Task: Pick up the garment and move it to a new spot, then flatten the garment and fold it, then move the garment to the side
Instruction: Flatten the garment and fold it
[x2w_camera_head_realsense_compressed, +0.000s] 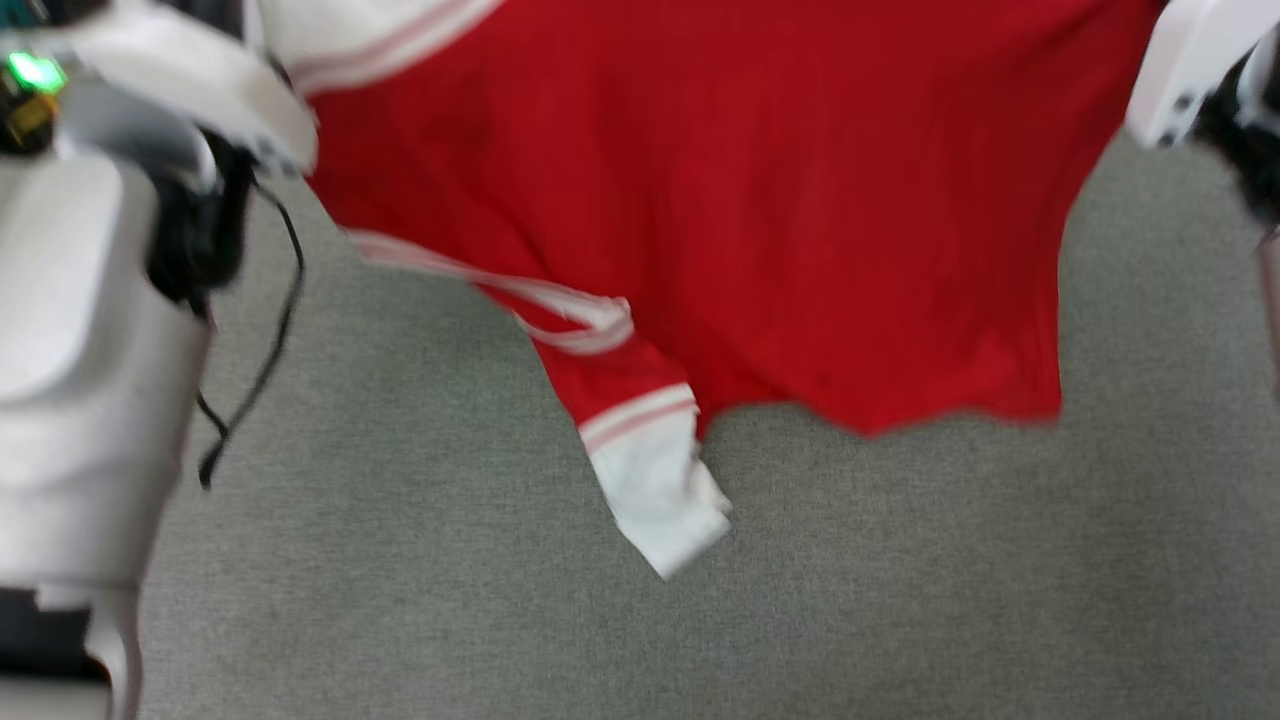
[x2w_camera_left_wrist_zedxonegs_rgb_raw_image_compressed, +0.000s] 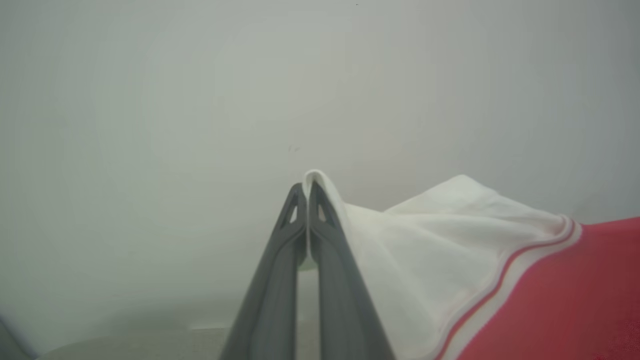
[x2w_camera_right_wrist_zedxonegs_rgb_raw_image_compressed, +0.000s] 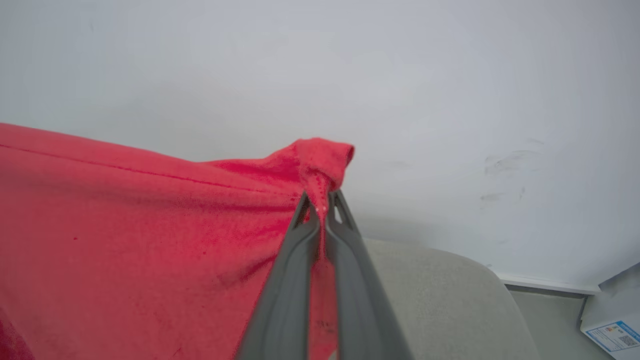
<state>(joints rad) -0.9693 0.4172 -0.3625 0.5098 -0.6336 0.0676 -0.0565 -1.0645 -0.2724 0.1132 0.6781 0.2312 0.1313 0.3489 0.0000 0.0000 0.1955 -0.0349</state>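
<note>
In the blurred head view, the garment (x2w_camera_head_realsense_compressed: 760, 200), a red jersey T-shirt, hangs spread wide between the two arms, clear above the grey textured surface (x2w_camera_head_realsense_compressed: 500, 620). Its white short sleeve (x2w_camera_head_realsense_compressed: 655, 500) with striped trim dangles lowest, and the striped collar (x2w_camera_head_realsense_compressed: 570, 310) sags just beside it. The pale left arm (x2w_camera_head_realsense_compressed: 80, 350), with a black cable (x2w_camera_head_realsense_compressed: 265, 350), stands at the left. The right forearm (x2w_camera_head_realsense_compressed: 1190, 60) is at the upper right corner.

In the left wrist view, the left gripper (x2w_camera_left_wrist_zedxonegs_rgb_raw_image_compressed: 306, 192) has its fingers pressed together on the edge of the other white sleeve (x2w_camera_left_wrist_zedxonegs_rgb_raw_image_compressed: 425, 250), and a fold of white cloth peeks over the tips. Red cloth begins past the striped trim.

In the right wrist view, the right gripper (x2w_camera_right_wrist_zedxonegs_rgb_raw_image_compressed: 322, 200) is clamped tight on a bunched corner of red cloth that stands above its tips. A labelled box (x2w_camera_right_wrist_zedxonegs_rgb_raw_image_compressed: 612, 325) sits low at the right, before a pale wall (x2w_camera_right_wrist_zedxonegs_rgb_raw_image_compressed: 350, 75).
</note>
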